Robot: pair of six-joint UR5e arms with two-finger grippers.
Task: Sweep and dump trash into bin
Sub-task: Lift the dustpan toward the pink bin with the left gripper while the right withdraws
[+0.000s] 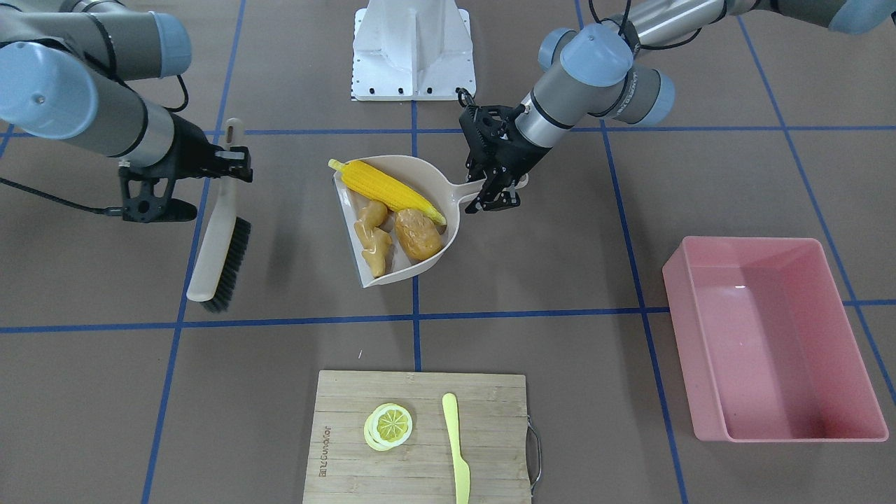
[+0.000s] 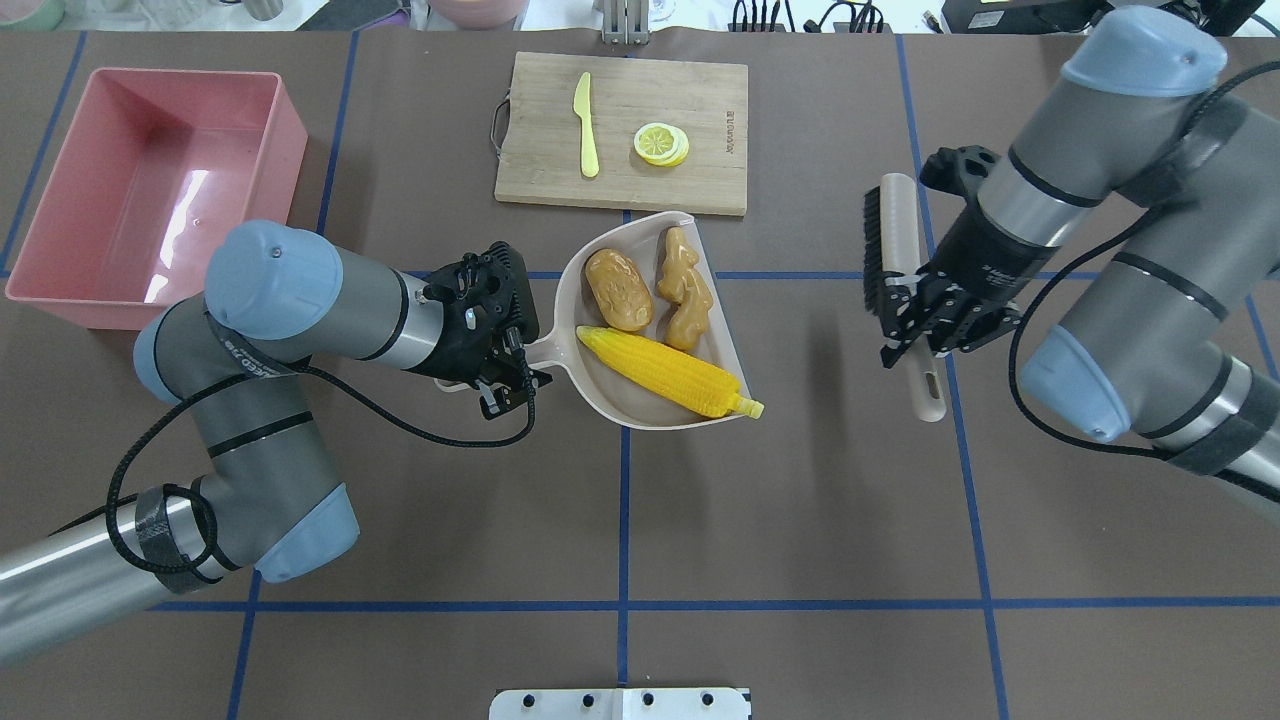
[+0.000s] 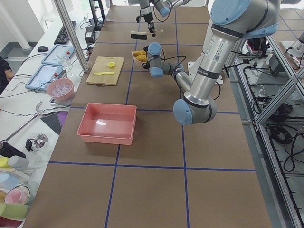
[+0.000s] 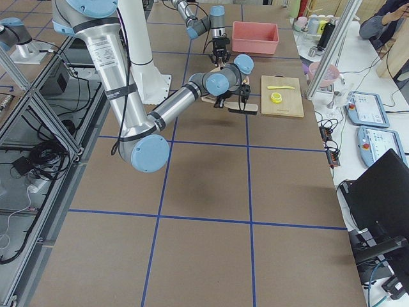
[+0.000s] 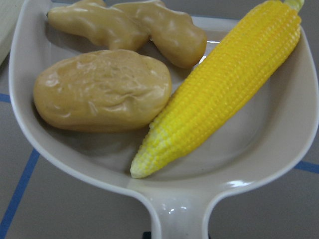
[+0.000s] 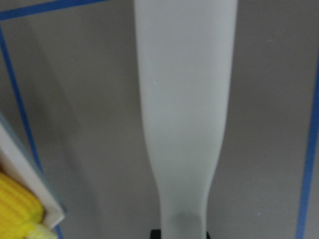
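Observation:
The yellow corn cob (image 1: 392, 187), brown potato (image 1: 418, 234) and tan ginger root (image 1: 373, 238) lie together in the beige dustpan (image 1: 458, 196) at the table's middle. My left gripper (image 1: 498, 196) is shut on the dustpan's handle. The wrist view shows the corn (image 5: 224, 94), potato (image 5: 102, 89) and ginger (image 5: 134, 27) close up. My right gripper (image 2: 915, 325) is shut on the handle of a beige brush (image 2: 900, 240), held apart from the dustpan on its open side. The pink bin (image 2: 150, 190) stands empty at the far left, beyond my left arm.
A wooden cutting board (image 2: 620, 180) at the far middle edge carries lemon slices (image 2: 661, 143) and a pale yellow plastic knife (image 2: 586, 125), just beyond the dustpan. The white robot base (image 1: 413, 49) is on the near side.

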